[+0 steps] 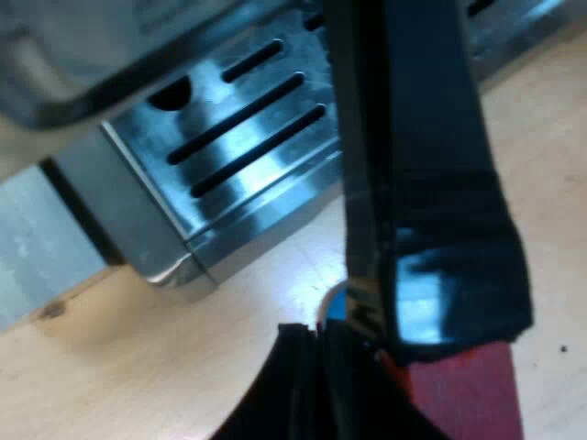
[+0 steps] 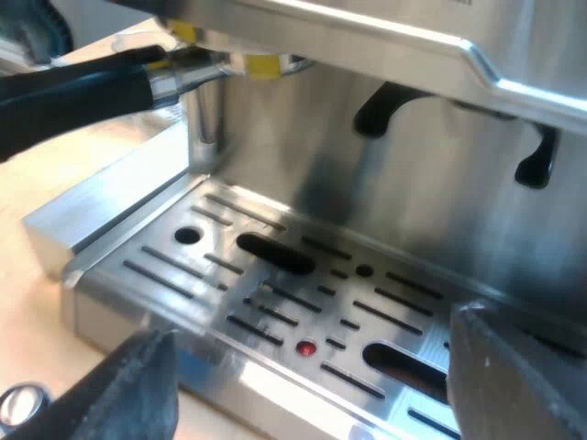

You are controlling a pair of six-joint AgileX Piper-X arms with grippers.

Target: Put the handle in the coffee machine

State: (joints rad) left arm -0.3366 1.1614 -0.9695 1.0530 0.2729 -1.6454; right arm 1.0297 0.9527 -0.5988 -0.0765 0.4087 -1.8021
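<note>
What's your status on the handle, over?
Left gripper shut on handle. Right gripper open, over drip tray. Holder up at machine head, lock unconfirmed.

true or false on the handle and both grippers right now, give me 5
1. The right gripper is open over the drip tray. True.
2. The metal holder lies on the drip tray. False: it is up under the espresso machine at its front.
3. The left gripper is shut on the handle. True.
4. The handle ends in blue. False: its end is red.
5. The right gripper holds the handle. False: it holds nothing.
</note>
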